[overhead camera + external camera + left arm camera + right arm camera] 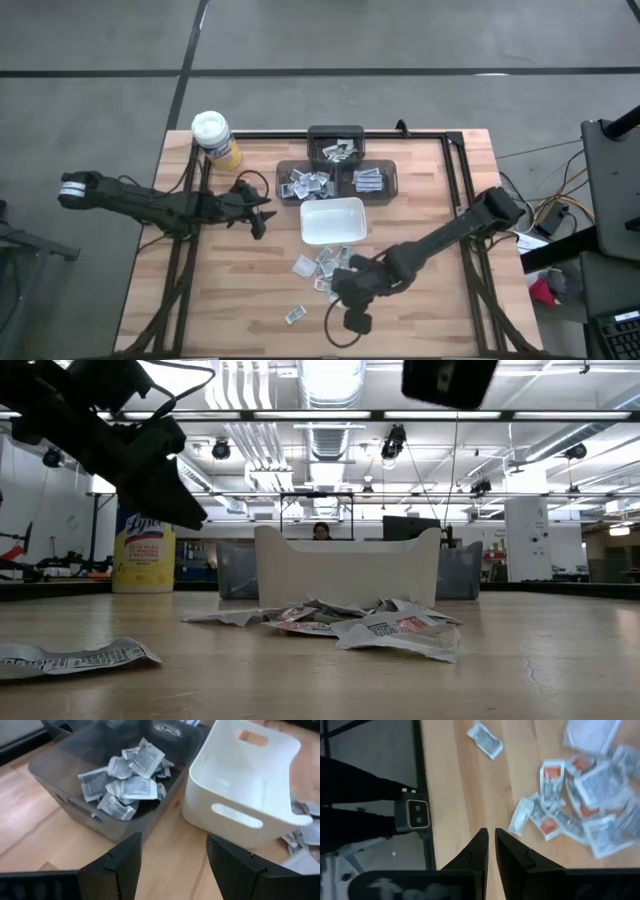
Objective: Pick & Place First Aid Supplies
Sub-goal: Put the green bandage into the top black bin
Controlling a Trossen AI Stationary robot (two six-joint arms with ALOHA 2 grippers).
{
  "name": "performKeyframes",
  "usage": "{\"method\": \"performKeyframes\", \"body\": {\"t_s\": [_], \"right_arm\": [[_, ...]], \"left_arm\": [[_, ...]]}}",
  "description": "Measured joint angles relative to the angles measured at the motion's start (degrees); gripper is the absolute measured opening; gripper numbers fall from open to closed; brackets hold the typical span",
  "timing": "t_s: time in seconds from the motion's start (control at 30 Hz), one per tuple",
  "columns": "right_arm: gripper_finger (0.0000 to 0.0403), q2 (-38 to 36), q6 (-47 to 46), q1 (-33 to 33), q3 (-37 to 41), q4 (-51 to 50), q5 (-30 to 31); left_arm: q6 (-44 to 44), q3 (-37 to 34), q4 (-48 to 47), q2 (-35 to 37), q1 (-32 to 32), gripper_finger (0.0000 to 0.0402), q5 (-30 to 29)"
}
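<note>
On the wooden table (230, 290), near its middle, the white rectangular dish (333, 222) is sitting empty, with three dark grey bins just behind it. Packets are lying in all three: the left bin (305, 183) is holding a heap of grey-and-white first aid packets (127, 782), the right bin (372, 180) a smaller bunch, and the rear bin (336, 148) a few greenish ones. A yellow canister with a white lid (215, 138) is standing at the table's far left corner.

More first aid packets are lying loose on the wood in front of the dish, in a scattered pile (322, 266) showing bluish and reddish print; from table height they are appearing as a crumpled heap (370, 622) before the dish's wall. One lone packet (295, 314) is lying apart, nearer the front edge.

The left gripper (262, 212) is hanging above the table just left of the dish, its fingers (117, 865) standing about half open with nothing between them, pointing toward the left bin and the dish's handle side. The right gripper (338, 290) is hovering over the front part of the table, beside the loose pile; its fingers (476, 852) are standing almost pressed together with only a thin slit between, pinching nothing, above bare wood near the red-printed packets (550, 802).
</note>
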State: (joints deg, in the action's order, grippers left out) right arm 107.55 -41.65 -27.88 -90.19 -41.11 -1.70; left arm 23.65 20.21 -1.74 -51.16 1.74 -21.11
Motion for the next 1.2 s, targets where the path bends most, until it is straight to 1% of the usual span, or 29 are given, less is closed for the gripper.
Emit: {"method": "performKeyframes", "body": {"t_s": [0.1, 0.27, 0.37, 0.5, 0.7, 0.9, 1.07, 1.2], "right_arm": [[0.0031, 2.02, -4.97, 0.00, 0.00, -0.01, -0.29], [0.0031, 4.40, -11.44, 0.02, -0.02, 0.68, -0.43], [0.0032, 5.29, -14.75, 0.02, -0.02, 1.07, -0.43], [0.0047, 5.94, -18.80, 0.02, -0.09, 1.06, -0.43], [0.0087, 6.52, -22.93, 0.11, -0.02, 1.13, -0.26], [0.0122, 7.79, -27.79, 0.18, 0.34, 0.94, -1.82], [0.0136, 8.80, -29.76, 0.53, 0.35, 1.12, -2.99], [0.0136, 10.40, -31.06, 1.12, 0.35, 1.23, -6.36]], "left_arm": [[-1.76, 0.00, -1.39, 0.23, 0.10, 0.0216, 1.74], [-6.99, 0.00, -1.21, 1.40, 0.15, 0.0216, 8.71], [-8.82, 0.00, -1.34, 2.67, 0.20, 0.0216, 11.10], [-10.14, -0.84, -1.33, 4.99, 0.19, 0.0216, 11.20], [-10.28, -2.25, -1.30, 8.29, 0.19, 0.0216, 11.23], [-10.26, -3.11, -1.20, 9.55, 0.26, 0.0216, 11.47], [-10.24, -3.76, -1.35, 9.49, 0.30, 0.0216, 11.52], [-10.30, -3.76, -1.28, 9.44, 0.30, 0.0216, 11.51]]}}
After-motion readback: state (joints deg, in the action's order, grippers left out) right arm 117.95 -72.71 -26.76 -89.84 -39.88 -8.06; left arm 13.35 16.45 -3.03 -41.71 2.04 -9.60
